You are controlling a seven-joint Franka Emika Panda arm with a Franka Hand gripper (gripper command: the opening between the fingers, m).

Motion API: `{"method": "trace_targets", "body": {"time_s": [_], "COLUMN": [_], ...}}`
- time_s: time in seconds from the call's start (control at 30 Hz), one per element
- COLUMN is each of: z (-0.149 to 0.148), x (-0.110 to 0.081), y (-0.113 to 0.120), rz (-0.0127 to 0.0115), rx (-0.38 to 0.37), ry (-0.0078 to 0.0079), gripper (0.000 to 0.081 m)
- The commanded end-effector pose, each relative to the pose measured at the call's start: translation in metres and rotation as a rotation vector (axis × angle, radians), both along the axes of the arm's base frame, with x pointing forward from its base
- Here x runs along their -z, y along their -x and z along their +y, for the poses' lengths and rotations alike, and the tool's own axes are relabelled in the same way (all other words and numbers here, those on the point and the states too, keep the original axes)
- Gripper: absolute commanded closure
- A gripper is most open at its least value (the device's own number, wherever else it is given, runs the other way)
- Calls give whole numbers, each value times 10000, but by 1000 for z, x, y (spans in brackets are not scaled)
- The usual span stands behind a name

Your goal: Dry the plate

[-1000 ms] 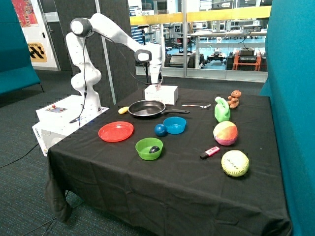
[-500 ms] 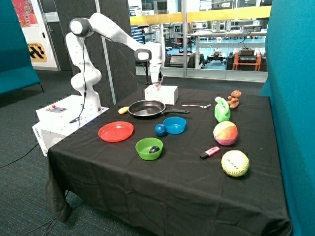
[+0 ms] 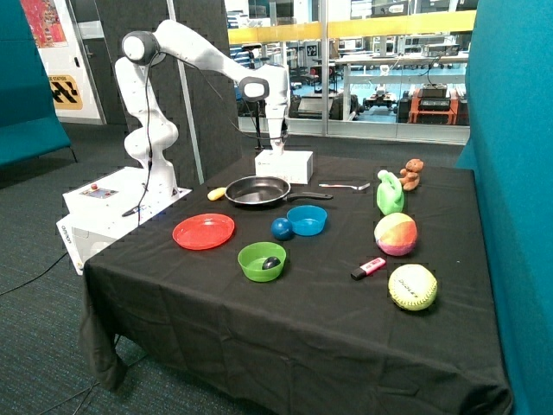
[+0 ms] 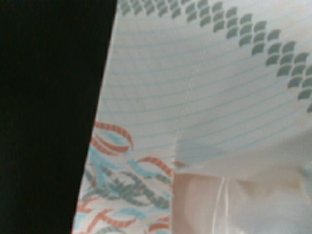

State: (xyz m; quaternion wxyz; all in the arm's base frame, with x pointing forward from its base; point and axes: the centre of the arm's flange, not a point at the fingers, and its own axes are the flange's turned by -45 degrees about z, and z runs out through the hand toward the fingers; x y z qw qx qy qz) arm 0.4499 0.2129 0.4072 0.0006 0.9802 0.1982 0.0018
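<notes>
The arm has shifted, lifting the tool (image 3: 279,149) a little from the white tissue box (image 3: 283,165) at the table's far edge (finger state: cannot tell), presumably to fetch a tissue, while the plate (image 3: 204,231) waits untouched near the robot-side edge.

plate (image 3: 204,232) | red-orange, round, flat with shallow raised rim | lies flat and upright on the black cloth near the table's edge on the robot-base side | nothing on it, touching no other object | not in wrist view
</notes>
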Motion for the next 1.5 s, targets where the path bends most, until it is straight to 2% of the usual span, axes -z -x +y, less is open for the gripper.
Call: {"method": "trace_targets", "body": {"time_s": [0.0, 0.2, 0.87, 1.07, 1.2, 1.33, 1.47], "z": [3, 1, -23, -38, -52, -69, -93], "x": [-22, -29, -73, -84, -88, -90, -88], "y": [-7, -11, -40, -47, -50, -52, -53], "rz": [37, 37, 37, 37, 37, 37, 37], "rx": [-278, -278, -16, 161, 595, 754, 1271], "ry": [-3, -3, -4, -4, -5, -5, -6], "gripper": [808, 808, 808, 808, 808, 808, 808]}}
